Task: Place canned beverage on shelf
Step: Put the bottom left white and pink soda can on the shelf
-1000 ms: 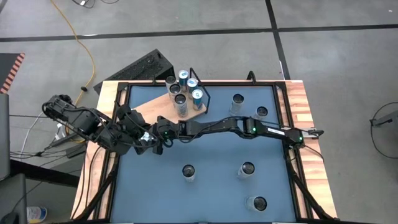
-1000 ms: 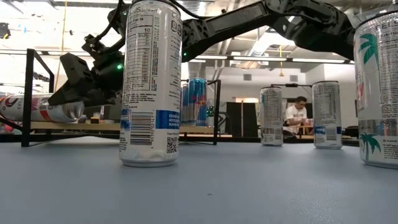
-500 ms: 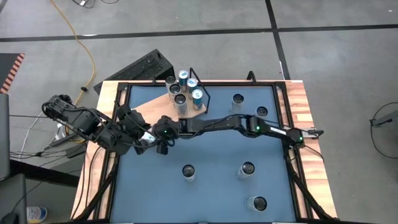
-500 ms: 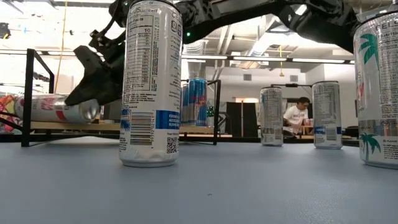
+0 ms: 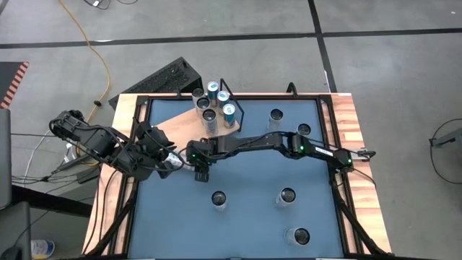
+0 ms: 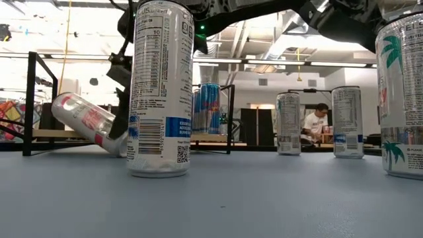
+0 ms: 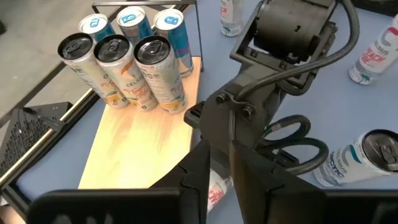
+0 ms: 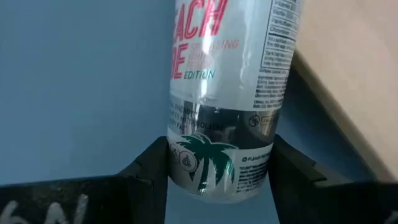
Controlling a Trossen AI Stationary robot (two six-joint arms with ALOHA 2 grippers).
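cans on shelf [image 5: 175,124]: 6 | standing cans on table: 5 | tilted can [image 6: 89,122]: 1 | arms: 2

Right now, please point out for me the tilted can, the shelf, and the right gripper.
tilted can [image 6: 84,120], low view, middle of its side wall.
shelf [image 7: 140,146], left wrist view, bare wooden board.
right gripper [image 8: 219,163], right wrist view, midway between its jaws, which clasp the can.

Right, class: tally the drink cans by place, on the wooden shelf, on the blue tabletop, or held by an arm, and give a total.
Upright on the shelf, shelf cans: 6
Upright on the blue tabletop, tabletop cans: 5
In the right gripper, tilted can: 1
Total: 12
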